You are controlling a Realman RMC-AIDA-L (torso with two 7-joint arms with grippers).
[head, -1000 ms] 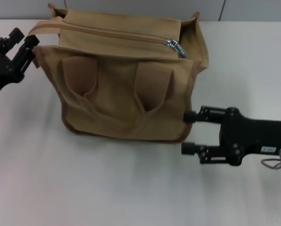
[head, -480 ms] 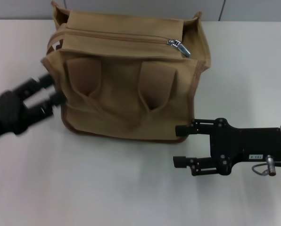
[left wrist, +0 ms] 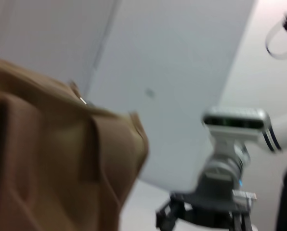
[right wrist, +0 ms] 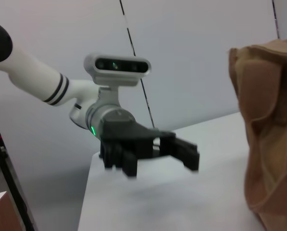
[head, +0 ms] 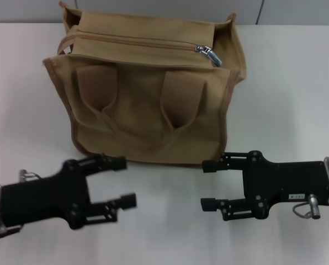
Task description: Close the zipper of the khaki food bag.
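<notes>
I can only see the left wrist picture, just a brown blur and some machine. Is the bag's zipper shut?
Observer: From the head view, the zipper looks closed along the top of the khaki food bag, its silver pull at the robot's right end.
Operator: What's that machine?
Observer: It's the right gripper, open, on the table in front of the bag.
Operator: And the arm I'm looking from?
Observer: The left gripper is open too, in front of the bag, holding nothing.
</notes>
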